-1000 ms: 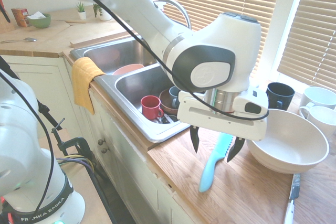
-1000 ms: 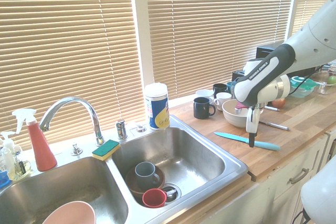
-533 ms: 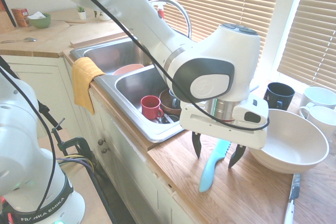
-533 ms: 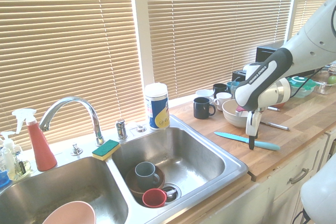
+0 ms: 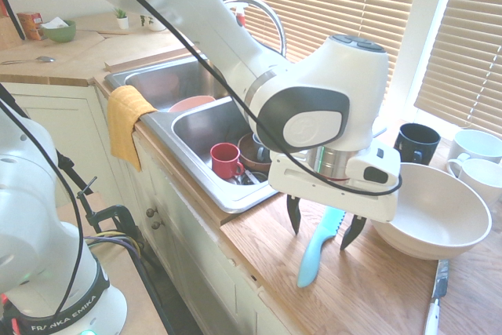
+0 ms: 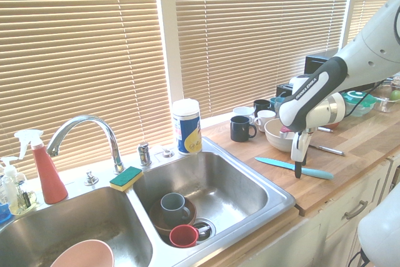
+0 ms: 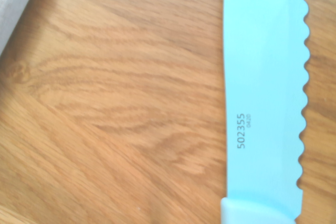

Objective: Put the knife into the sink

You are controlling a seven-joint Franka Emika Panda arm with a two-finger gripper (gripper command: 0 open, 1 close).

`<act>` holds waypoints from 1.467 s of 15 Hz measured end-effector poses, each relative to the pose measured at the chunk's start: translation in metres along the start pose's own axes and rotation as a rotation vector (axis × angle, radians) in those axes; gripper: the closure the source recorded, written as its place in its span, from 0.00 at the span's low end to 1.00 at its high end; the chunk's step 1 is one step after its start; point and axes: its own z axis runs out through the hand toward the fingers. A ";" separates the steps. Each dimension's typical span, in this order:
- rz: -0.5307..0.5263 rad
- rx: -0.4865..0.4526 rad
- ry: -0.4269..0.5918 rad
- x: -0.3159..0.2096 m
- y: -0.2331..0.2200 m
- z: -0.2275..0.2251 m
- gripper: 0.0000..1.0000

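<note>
The turquoise knife [image 5: 318, 249] lies flat on the wooden counter [image 5: 369, 288] between the sink and the white bowl, also seen as a long strip [image 6: 294, 167] in the second exterior view. Its serrated blade [image 7: 265, 87] fills the right of the wrist view, printed with a number. My gripper [image 5: 322, 226] hangs open just above the knife, one dark finger on each side of the blade, touching nothing that I can see. The steel double sink [image 6: 275, 187] sits left of the knife, with its curved faucet [image 6: 84, 129] behind.
A white bowl [image 5: 435, 213] sits close to the gripper's far side. A white-handled metal knife [image 5: 435, 292], a dark mug [image 5: 416, 140] and white mugs [image 5: 474, 147] stand nearby. The near basin holds a red cup [image 5: 226, 160], a grey cup [image 6: 172, 204] and a brown dish.
The gripper has sunk lower over the knife during the last second, its fingers now straddling the blade. The knife has stayed in place.
</note>
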 end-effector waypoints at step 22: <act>0.124 0.054 0.024 0.017 0.003 -0.016 1.00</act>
